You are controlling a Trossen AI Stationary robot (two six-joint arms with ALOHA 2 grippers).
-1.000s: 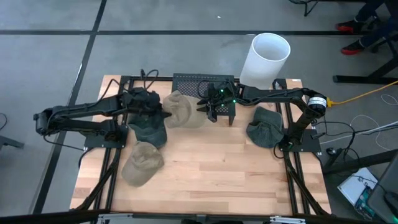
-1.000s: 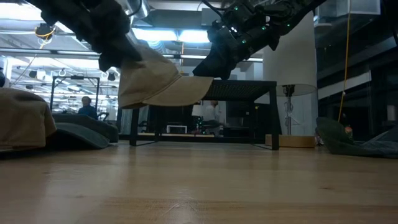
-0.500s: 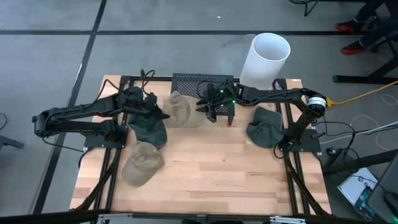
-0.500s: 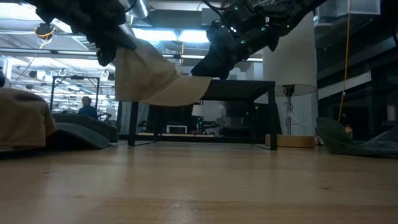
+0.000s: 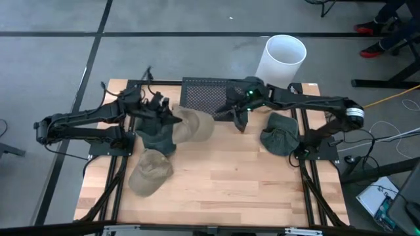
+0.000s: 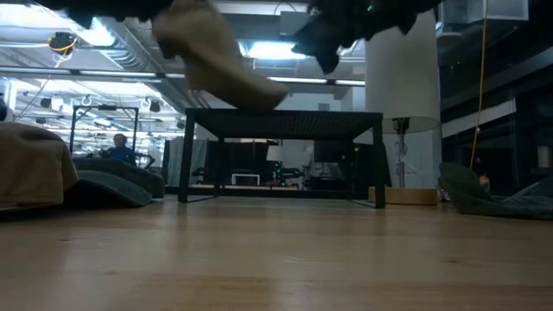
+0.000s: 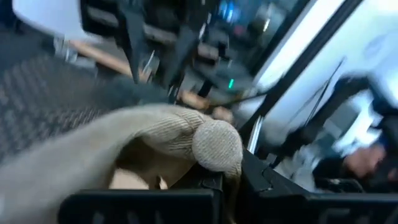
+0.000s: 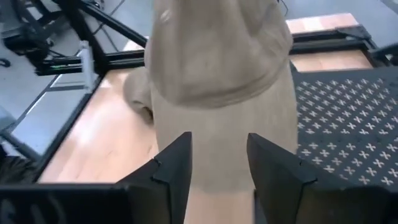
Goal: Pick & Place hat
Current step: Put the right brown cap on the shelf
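Note:
A tan hat (image 5: 195, 124) hangs in the air in front of the black mesh rack (image 5: 209, 96), with my left gripper (image 5: 169, 119) shut on its left end. In the low view the tan hat (image 6: 216, 60) slopes down to the right, above the rack's top (image 6: 285, 113). My right gripper (image 5: 237, 118) is open, just right of the hat and above the rack's near edge. In the low view it (image 6: 333, 39) stands apart from the hat's lower end. In its wrist view the hat (image 8: 217, 56) shows beyond its fingers (image 8: 171, 171). My left gripper pinches a bunched fold of the hat's tan cloth (image 7: 186, 158) between its two fingers, at the hat's left end. The fingers come level from the table's left side. The hat is lifted clear and slopes down and away from the fingers.
A dark green hat (image 5: 157, 139) lies under my left gripper and a second tan hat (image 5: 149, 172) lies nearer the front left. Another dark green hat (image 5: 279, 134) lies at the right. A white cylinder (image 5: 281, 60) stands behind the rack's right end.
My left gripper has risen and tipped up to level, carrying the tan hat higher; its lower end now slopes above the rack's top. My right gripper has risen and drawn back toward the table's right, away from the hat's end.

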